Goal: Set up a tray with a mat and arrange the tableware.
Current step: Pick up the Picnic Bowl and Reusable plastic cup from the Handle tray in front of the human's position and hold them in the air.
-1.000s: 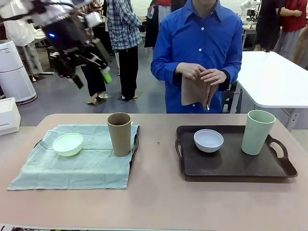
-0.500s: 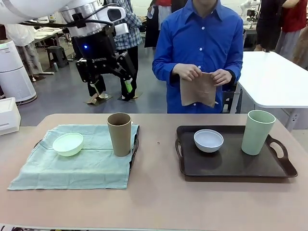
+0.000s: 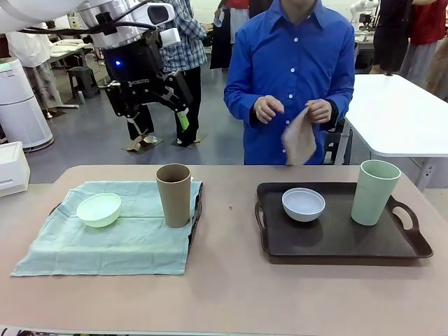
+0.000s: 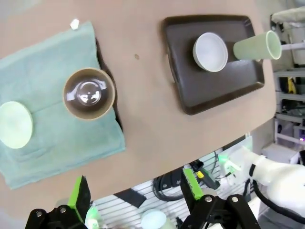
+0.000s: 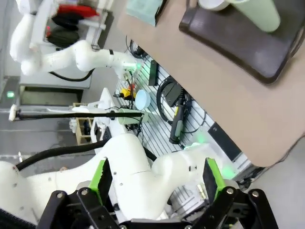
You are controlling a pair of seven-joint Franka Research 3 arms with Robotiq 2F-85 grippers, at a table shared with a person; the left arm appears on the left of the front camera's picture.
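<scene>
Overhead, left tool (image 3: pixel 158 124) spread, brown cup (image 3: pixel 173 195) upright

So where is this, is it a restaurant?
Probably a robot lab, not a restaurant: the left gripper hangs high over the table, and another white worktable stands behind the person.

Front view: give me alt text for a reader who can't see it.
The open left claw hangs high above a brown cup and mint bowl on a green mat. Beside them, a dark tray holds a white bowl and green cup; a person behind holds a brown cloth.
</scene>
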